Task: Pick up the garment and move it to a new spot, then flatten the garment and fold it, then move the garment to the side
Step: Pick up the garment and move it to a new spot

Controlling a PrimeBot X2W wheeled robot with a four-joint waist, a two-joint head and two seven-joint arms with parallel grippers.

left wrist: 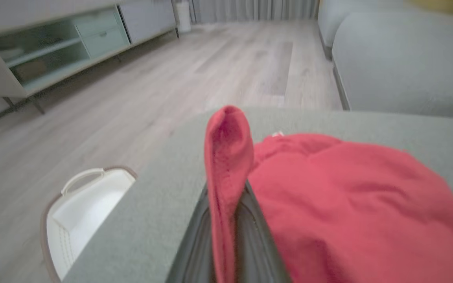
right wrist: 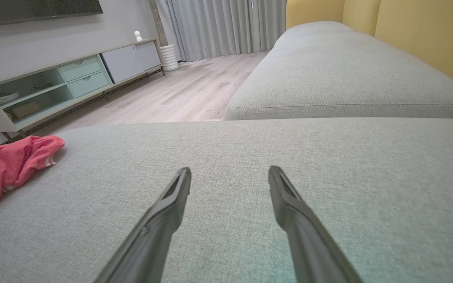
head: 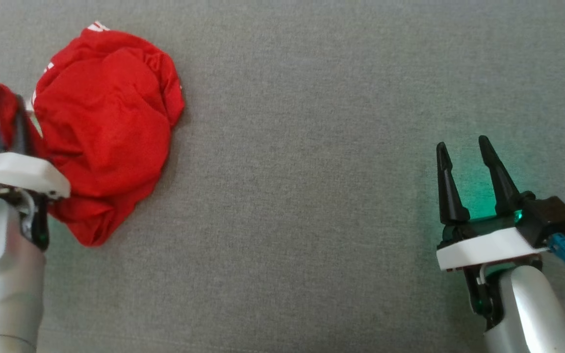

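A crumpled red garment [head: 106,122] lies bunched at the left of the grey cushion surface [head: 312,147]. My left gripper [head: 10,122] is shut on a fold at the garment's left edge. In the left wrist view that fold [left wrist: 226,157] stands up pinched between the two dark fingers [left wrist: 258,220], with the rest of the garment [left wrist: 360,204] spread to the right. My right gripper [head: 464,147] hovers open over bare cushion at the right, far from the cloth. The right wrist view shows its spread fingers [right wrist: 171,204] and the garment [right wrist: 10,165] at the far left.
A white basket [left wrist: 81,204] sits on the wooden floor [left wrist: 171,78] beside the cushion's edge. A low TV cabinet [right wrist: 65,82] lines the wall. Another grey sofa section [right wrist: 344,74] with a yellow backrest [right wrist: 427,31] lies beyond.
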